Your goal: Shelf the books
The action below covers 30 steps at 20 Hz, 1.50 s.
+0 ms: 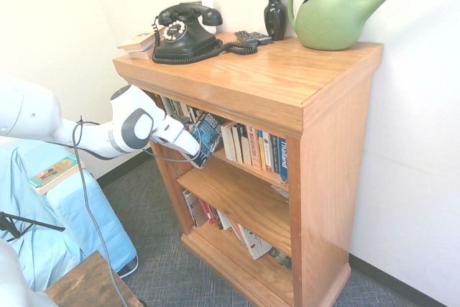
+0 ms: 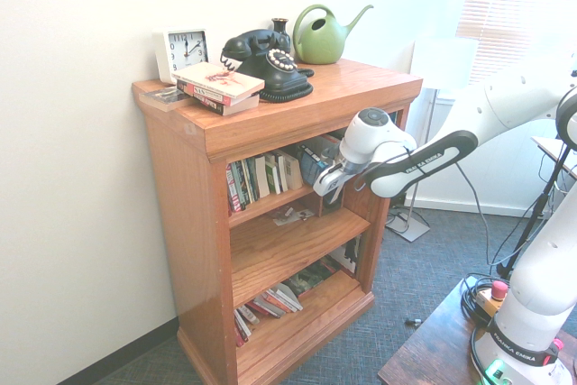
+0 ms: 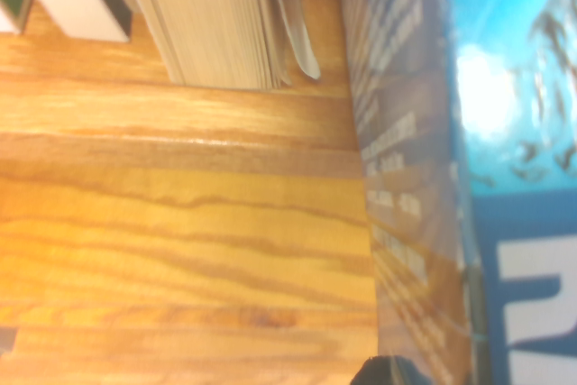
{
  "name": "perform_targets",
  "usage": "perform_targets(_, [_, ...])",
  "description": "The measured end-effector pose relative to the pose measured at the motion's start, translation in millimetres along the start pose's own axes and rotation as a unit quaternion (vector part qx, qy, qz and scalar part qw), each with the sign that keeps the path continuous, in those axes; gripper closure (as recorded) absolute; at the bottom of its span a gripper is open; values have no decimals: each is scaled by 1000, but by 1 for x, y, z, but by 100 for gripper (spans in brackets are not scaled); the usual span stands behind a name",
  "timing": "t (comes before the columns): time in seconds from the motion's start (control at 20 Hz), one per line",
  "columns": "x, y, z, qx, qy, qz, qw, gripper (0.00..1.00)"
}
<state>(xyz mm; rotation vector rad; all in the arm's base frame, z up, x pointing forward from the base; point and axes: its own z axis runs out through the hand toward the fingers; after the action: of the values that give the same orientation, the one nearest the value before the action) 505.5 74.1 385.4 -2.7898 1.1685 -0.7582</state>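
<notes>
My first exterior view looks down on the bookcase (image 1: 338, 141) from its right-hand end; the second faces its opposite end. My wrist view peers closely at shelved books (image 3: 207, 24).

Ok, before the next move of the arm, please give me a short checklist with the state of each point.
1. Gripper holds the blue book: ok.
2. Book is at the upper shelf, not the middle one: ok.
3. Book is upright: not ok, it leans in the first exterior view.
4. Book is fully inside the shelf: not ok, it sticks out in front.
5. Space behind the book is deep enough: cannot tell.
</notes>
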Motion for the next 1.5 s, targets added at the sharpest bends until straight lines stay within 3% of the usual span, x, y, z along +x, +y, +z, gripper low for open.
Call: perform_targets(1.5, [23, -70, 10, 35, 63, 15, 997, 100])
